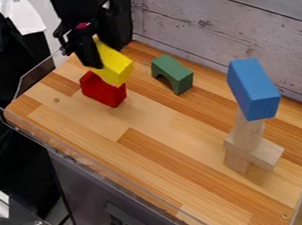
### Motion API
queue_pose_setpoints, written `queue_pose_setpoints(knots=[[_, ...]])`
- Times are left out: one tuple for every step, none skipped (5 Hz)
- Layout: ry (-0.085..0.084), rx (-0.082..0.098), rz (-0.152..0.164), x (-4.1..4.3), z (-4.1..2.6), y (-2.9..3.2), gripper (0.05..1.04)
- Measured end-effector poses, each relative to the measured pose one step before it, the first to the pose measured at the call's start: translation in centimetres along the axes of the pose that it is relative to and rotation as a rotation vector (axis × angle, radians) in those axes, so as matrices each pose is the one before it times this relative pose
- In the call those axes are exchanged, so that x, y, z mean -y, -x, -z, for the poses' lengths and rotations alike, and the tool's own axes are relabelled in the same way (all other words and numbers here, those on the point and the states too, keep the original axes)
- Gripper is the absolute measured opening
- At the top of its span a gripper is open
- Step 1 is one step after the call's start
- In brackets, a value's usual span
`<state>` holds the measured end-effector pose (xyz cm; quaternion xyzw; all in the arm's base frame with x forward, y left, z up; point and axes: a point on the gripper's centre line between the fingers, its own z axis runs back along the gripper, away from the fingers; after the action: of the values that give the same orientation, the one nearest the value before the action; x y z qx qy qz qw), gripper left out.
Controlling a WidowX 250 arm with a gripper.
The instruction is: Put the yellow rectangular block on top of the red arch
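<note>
The wooden worktop (154, 152), made of light and darker strips, runs diagonally across the view, with a clear rim (33, 78) along its left end. Behind it rises a whitewashed plank wall (225, 22). The black robot arm (73, 4) comes in at the upper left, its tool (101, 55) low over the worktop and pinching the yellow rectangular block (116, 62) near its upper end. That block is tilted, its lower end slanting down toward the right, above the red arch (103, 91) and covering part of it from view; whether the two touch, I cannot tell. Near the right end, a large blue block (254, 89) sits atop an upright natural-wood block (247, 129), which stands on a flat wood piece (258, 149) raised on a short wood block (236, 161). The green arch (172, 74) stands near the wall, opening downward, just right of the red one.
</note>
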<state>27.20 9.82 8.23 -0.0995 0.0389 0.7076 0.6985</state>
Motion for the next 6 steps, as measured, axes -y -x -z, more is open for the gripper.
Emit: queue_pose_setpoints(knots=[[0.0024,-0.0058,-0.0189,-0.12,-0.127,-0.355,0.555],[-0.0107,-0.0296,-0.011,0.106,0.766,-0.111,0.555],[0.0029,-0.0185,-0.0132,0.179,0.32,-0.225,0.555],[-0.0045,-0.0229,-0.0177,0.506,0.598,-0.47,0.555],[-0.0082,-0.016,-0.0096,0.359,0.268,-0.399,0.555],[-0.0126,-0.0213,-0.0119,0.281,0.303,-0.45,0.555]])
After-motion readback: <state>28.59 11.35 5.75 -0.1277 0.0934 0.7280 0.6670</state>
